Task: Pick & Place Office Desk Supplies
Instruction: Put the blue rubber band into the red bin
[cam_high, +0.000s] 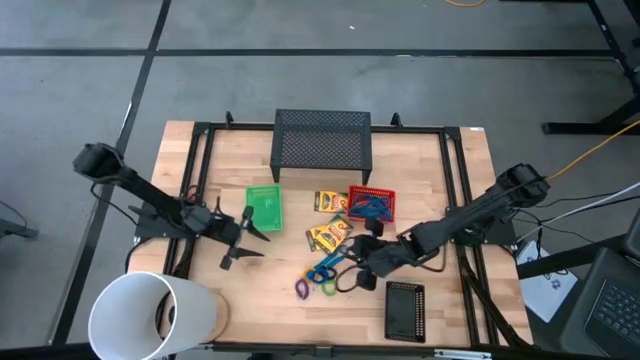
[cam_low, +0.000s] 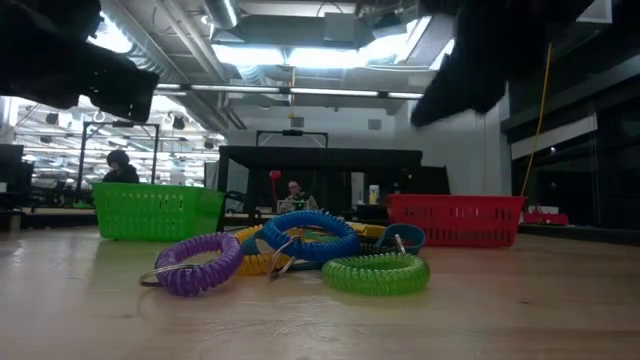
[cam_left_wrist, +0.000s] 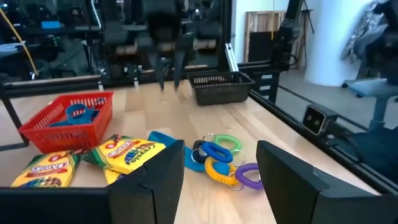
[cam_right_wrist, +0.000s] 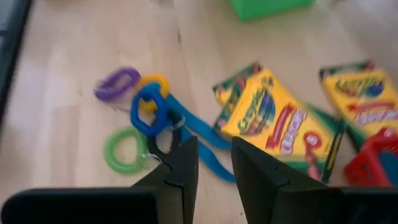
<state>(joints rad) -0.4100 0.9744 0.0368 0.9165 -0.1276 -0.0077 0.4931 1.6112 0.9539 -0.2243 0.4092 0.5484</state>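
Two arms flank coil rings (cam_high: 318, 280); bare wood (cam_high: 270, 300) beside them.

Right gripper (cam_high: 362, 262) hangs beside the red tray (cam_high: 372, 205), fingers narrowly parted; left gripper (cam_high: 243, 240) waits well apart from it, fingers spread

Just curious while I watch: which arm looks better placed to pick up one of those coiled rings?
Probably the right. Its pincer hangs by the rings, with an empty gap between its fingers. The left pincer, open, waits farther off beside the green tray.
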